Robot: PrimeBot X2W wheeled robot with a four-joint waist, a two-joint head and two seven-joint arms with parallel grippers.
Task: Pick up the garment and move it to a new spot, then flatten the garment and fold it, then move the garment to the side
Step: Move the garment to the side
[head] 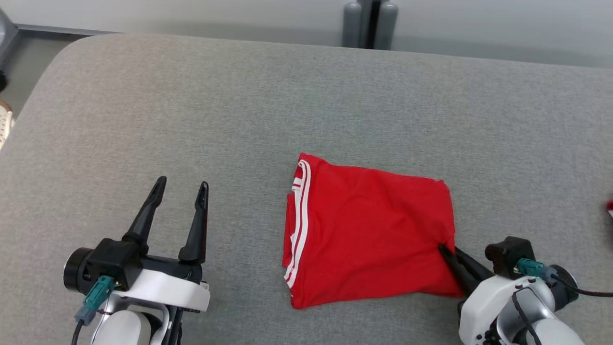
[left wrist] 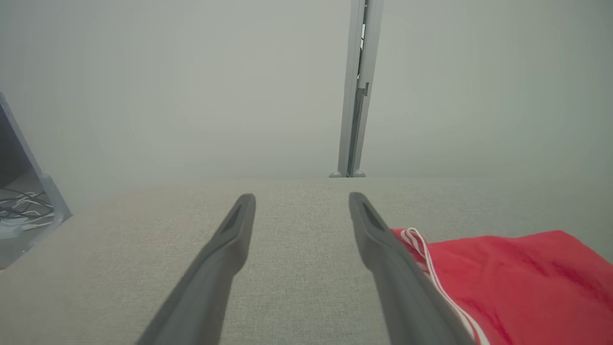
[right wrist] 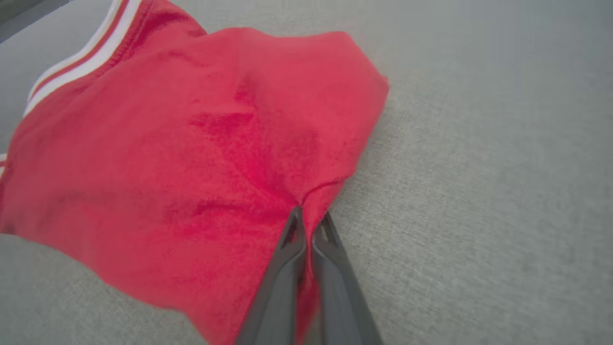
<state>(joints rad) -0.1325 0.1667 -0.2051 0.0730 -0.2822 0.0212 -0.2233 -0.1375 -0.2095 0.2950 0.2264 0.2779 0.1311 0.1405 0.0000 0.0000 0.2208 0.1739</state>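
Now, with my right gripper (head: 441, 247) clamped shut on the right edge of the folded red fabric garment (head: 368, 230) with white-striped trim, near the front edge of the grey fabric-covered table (head: 191, 96), and my left gripper (head: 183, 183) wide open and empty, I'd slide it sideways low and slowly.

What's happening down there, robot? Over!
Right gripper shut on folded red garment, at its right edge. Left gripper open, beside it, not touching. Nothing on top of it; small red thing far right, apart.
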